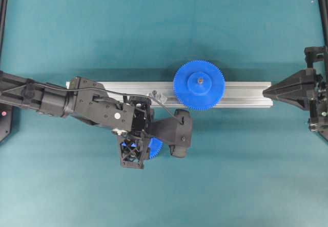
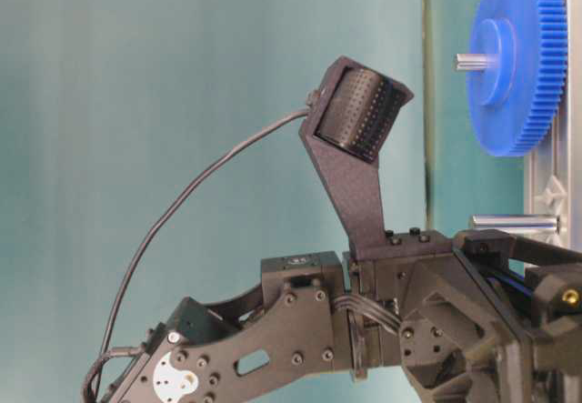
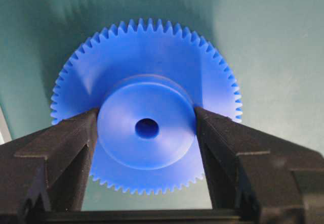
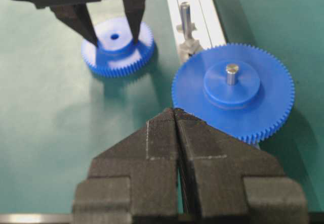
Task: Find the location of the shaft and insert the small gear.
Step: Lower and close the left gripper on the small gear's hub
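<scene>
Below the long silver rail [image 1: 236, 95], on the green mat [image 1: 164, 27], we see the small gear [image 1: 155, 147] lying flat with its raised hub facing up. Most of it is hidden in the overhead view by the left gripper [image 1: 134, 150], which hangs directly over it. From the left wrist camera we look straight down on the small gear [image 3: 147, 107]: the two black fingers [image 3: 76, 133] stand on either side of the hub, each tip right against the hub's rim, with the toothed edge spreading out beneath them. We read the left gripper [image 3: 147, 118] as closed onto the hub, though how firmly it presses we cannot tell. The right wrist camera shows the same from the side: the fingers reach down onto the small gear [image 4: 117, 47], which rests on the mat.

Just beside that gear, on the rail, stands the shaft [image 4: 185, 16], a bare upright metal pin on a shiny base [image 4: 188, 46]. In the overhead view the shaft [image 1: 154, 93] sits near the left arm's wrist, above the gripper and apart from the small gear.

Further along the rail, the large gear [image 1: 199, 85] sits on a second pin [image 4: 231, 73] that pokes through its hub.

Off at the right edge, the right gripper [image 1: 267, 91] points at the rail's end, well apart from both gears, its jaws pressed together with nothing between them.
</scene>
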You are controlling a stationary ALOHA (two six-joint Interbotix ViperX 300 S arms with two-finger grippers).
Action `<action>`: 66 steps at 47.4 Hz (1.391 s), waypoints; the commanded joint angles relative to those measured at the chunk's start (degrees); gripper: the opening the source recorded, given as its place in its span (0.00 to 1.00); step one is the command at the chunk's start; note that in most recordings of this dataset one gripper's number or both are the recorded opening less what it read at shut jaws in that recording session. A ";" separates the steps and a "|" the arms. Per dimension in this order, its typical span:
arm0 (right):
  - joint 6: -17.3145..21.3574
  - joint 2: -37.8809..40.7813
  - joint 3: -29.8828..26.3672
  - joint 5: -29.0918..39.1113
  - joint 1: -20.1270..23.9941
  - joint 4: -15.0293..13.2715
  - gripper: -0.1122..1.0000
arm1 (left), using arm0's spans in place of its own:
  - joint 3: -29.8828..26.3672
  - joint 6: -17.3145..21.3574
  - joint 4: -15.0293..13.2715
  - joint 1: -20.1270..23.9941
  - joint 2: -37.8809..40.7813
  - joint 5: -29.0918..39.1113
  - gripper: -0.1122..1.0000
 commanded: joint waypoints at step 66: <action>0.53 0.35 -0.62 -0.26 -0.09 0.00 0.10 | -6.50 3.87 0.18 2.29 -11.34 9.67 0.68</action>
